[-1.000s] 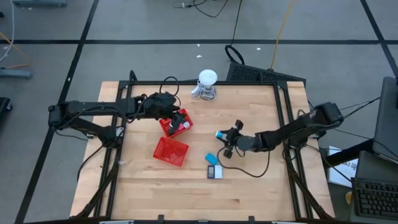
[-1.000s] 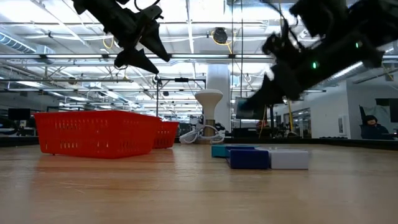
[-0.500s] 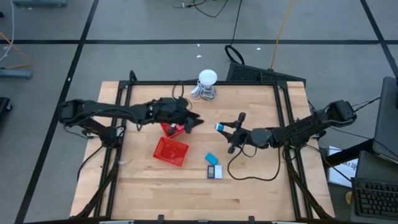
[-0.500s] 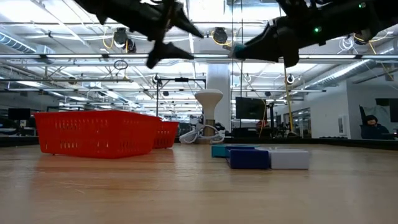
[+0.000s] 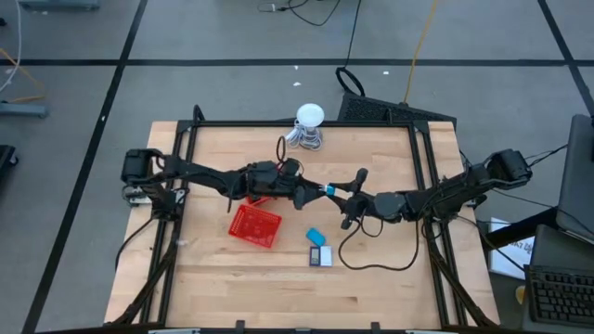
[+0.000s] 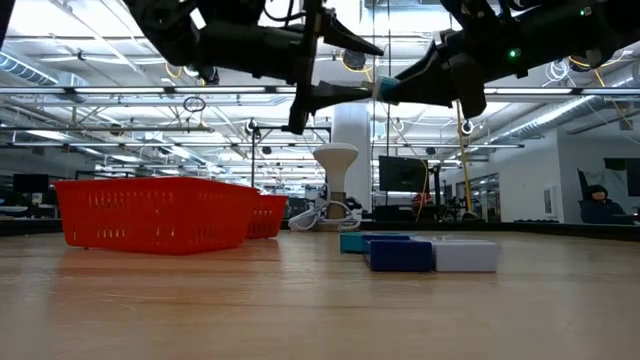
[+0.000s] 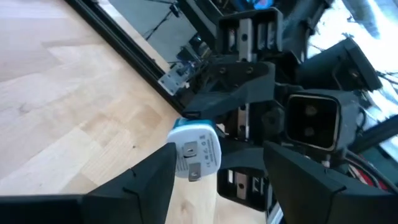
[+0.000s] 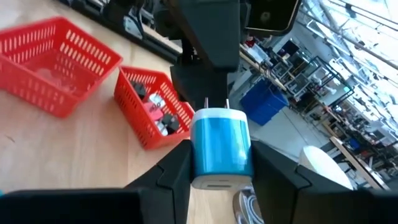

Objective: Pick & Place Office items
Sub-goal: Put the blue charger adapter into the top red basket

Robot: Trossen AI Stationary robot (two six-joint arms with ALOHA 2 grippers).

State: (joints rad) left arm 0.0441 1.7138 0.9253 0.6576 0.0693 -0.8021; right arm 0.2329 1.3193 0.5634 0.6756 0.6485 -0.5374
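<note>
Blue and white, the small plug-in charger (image 8: pixel 219 148) sits clenched in your right gripper (image 8: pixel 219 163), prongs pointing away from the wrist, held high above the middle of the wooden surface (image 5: pixel 380 288). Your left gripper (image 7: pixel 219 163) meets it head-on with its fingers spread to either side of the charger's pronged end, not closed on it; you are in the middle of what looks like a hand-over in the air. Judge the risk here: if your right gripper lets go before the left one has clamped, the charger drops to the surface and may bounce off it. The prongs also offer a thin, slippery hold, so a pinch on them alone could let the piece twist out. Under and in front of the left arm lie the two red baskets, the far basket (image 8: pixel 160 114) already holding several small pieces, the near basket (image 8: pixel 53 62) seemingly bare, though its mesh hides much. Three more office items (image 5: pixel 318 250) lie together on the surface, well clear of both arms.
</note>
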